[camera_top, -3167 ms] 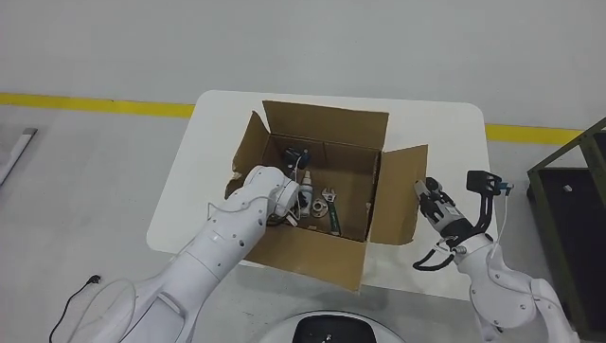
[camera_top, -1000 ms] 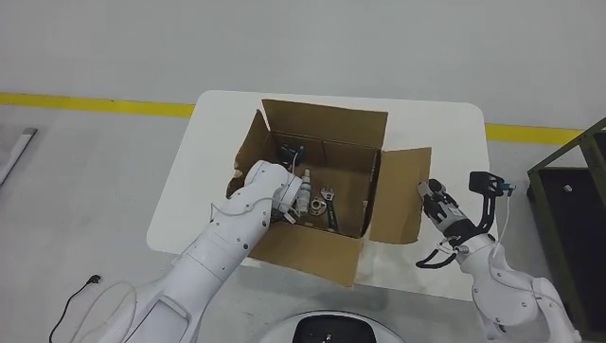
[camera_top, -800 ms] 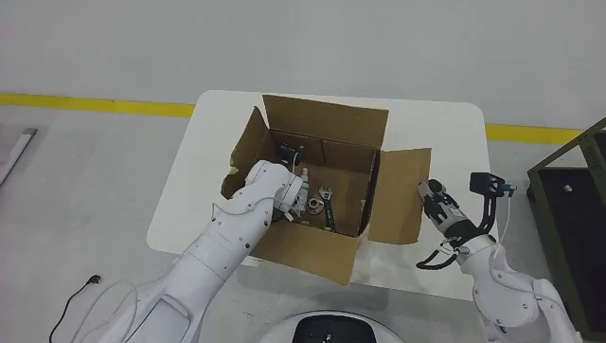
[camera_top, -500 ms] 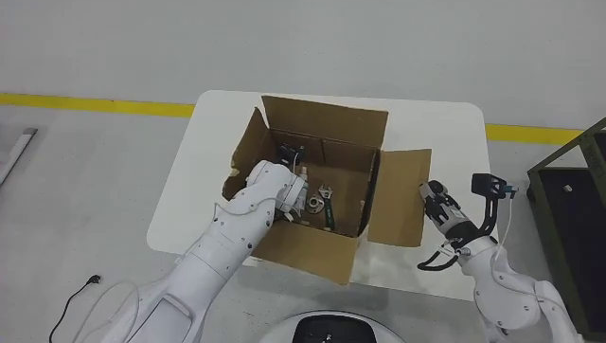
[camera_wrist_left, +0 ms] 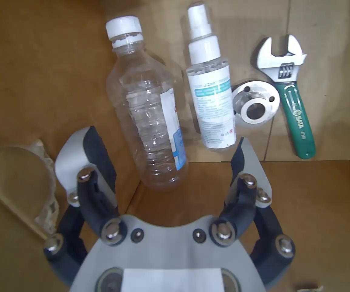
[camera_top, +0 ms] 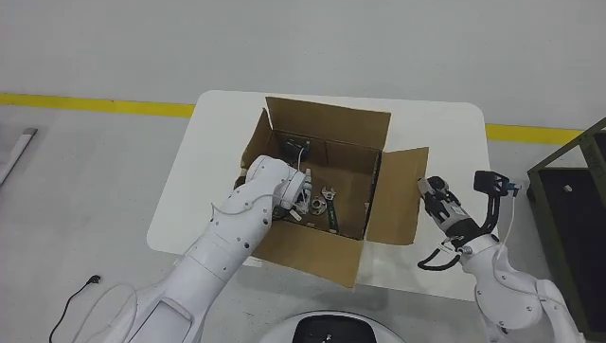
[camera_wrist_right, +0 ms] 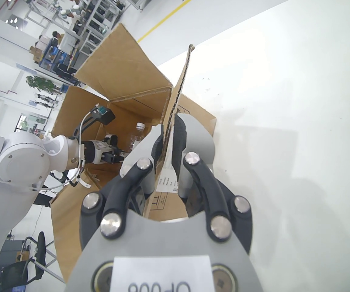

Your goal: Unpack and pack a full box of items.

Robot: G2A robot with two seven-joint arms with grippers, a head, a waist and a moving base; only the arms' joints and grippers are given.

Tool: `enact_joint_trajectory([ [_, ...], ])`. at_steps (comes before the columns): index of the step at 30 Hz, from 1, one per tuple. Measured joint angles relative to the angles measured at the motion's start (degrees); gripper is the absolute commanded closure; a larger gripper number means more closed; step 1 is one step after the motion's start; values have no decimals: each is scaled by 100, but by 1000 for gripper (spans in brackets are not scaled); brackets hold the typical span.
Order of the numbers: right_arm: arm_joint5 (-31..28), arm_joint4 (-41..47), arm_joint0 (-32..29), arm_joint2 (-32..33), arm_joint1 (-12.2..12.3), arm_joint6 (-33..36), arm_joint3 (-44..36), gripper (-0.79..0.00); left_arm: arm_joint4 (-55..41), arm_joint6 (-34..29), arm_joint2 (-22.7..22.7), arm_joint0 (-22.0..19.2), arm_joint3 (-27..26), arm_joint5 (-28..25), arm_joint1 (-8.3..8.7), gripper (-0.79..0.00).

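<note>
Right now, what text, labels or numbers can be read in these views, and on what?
Wrench handle: brand mark and code, legible, not quoted.
Spray bottle label: too small.
Water bottle label: mostly turned away.
Box flap sticker: too small.
Right hand tag: upside down, cut off.

Pale grey floor (camera_top: 95,40) all around my white table (camera_top: 436,120), yellow lines (camera_top: 85,103) striping it. A dark metal rack (camera_top: 568,210) stands off to my right; far behind, shelving (camera_wrist_right: 98,16), a potted plant (camera_wrist_right: 39,83) and a black office chair (camera_wrist_right: 41,241).
</note>
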Motion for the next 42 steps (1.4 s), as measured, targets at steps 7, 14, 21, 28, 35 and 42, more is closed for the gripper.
enact_joint_trajectory([
  [7, -320, -143, -37, 184, -7, -735, -144, -400, 25, -45, -138, 136, -308, -148, 33, -785],
  [14, -482, -614, -170, 144, -34, -1626, -71, 0, 190, 7, -213, 261, -496, -376, 71, -785],
  [21, -458, -674, -202, 83, -55, -1800, -14, 0, 536, 18, -112, 230, -392, -482, 51, -785],
  [28, -469, -664, -201, 91, -65, -1811, 10, 0, 673, 144, 13, 155, -81, -448, -24, -419],
  [35, -504, -661, -177, 127, -71, -1802, 24, 0, 738, 229, 78, 81, 278, -331, -103, -683],
  [42, -509, -666, -198, 157, -79, -1797, 15, 0, 766, 282, 97, 16, 559, -249, -176, -776],
])
